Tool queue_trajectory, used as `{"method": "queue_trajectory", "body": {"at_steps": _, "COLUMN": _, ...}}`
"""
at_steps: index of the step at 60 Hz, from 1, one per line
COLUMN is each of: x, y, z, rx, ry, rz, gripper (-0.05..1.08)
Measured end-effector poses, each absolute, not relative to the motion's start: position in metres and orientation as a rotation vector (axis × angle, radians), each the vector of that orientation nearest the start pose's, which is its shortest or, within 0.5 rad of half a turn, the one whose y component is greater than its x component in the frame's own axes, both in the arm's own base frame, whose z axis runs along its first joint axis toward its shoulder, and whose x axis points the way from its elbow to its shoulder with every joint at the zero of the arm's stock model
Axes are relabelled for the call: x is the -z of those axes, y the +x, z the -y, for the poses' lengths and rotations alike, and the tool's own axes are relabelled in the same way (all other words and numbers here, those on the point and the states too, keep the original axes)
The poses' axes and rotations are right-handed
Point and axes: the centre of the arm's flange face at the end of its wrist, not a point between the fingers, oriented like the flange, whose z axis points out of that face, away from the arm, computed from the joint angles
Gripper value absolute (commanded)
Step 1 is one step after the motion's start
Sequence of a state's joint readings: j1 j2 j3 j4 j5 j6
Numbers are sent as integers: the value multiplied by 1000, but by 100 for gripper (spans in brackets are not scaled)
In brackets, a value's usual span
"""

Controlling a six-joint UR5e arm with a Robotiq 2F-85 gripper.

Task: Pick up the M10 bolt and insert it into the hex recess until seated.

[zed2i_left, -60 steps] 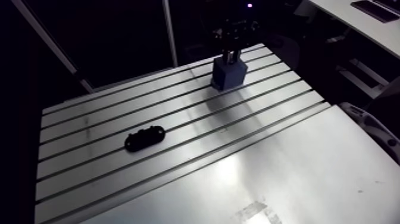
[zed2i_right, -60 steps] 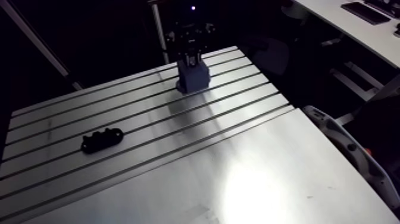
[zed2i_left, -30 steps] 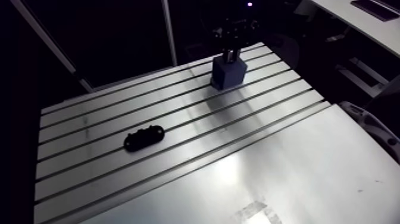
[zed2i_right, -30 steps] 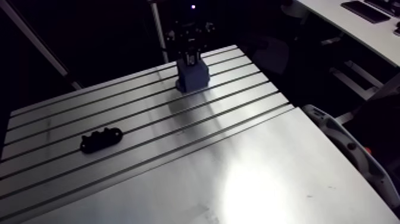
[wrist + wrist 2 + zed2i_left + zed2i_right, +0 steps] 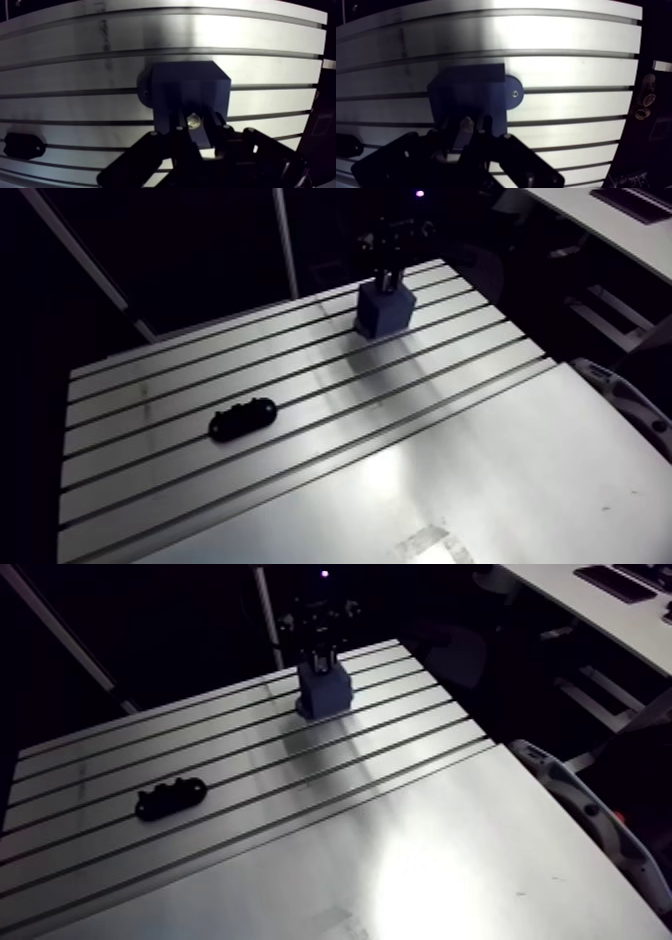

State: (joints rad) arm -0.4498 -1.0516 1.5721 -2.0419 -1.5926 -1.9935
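A dark blue block point(image 5: 187, 92) stands on the slotted table point(image 5: 450, 478) near its far edge, with a round flange at one side. My gripper point(image 5: 192, 124) hangs right over the block's top, shut on the M10 bolt point(image 5: 192, 120). The bolt's shiny metal end shows between the two dark fingers point(image 5: 176, 129), pointing down at the block. The hex recess is hidden under the gripper. In the arm view the gripper point(image 5: 388, 281) sits just above the block point(image 5: 385, 313).
A black, lobed holder point(image 5: 242, 419) lies on the slotted part of the table, well to the left of the block. The near half of the table is a smooth plate with a bright glare. Dark drop-offs border the far and left edges.
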Motion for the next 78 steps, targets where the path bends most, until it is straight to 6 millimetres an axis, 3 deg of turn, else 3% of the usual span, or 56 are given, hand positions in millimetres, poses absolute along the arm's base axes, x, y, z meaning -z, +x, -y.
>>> {"method": "queue_trajectory", "body": {"at_steps": 78, "x": -232, "y": -638, "z": -163, "rx": 10, "ry": -26, "rz": -3072, "gripper": 75}}
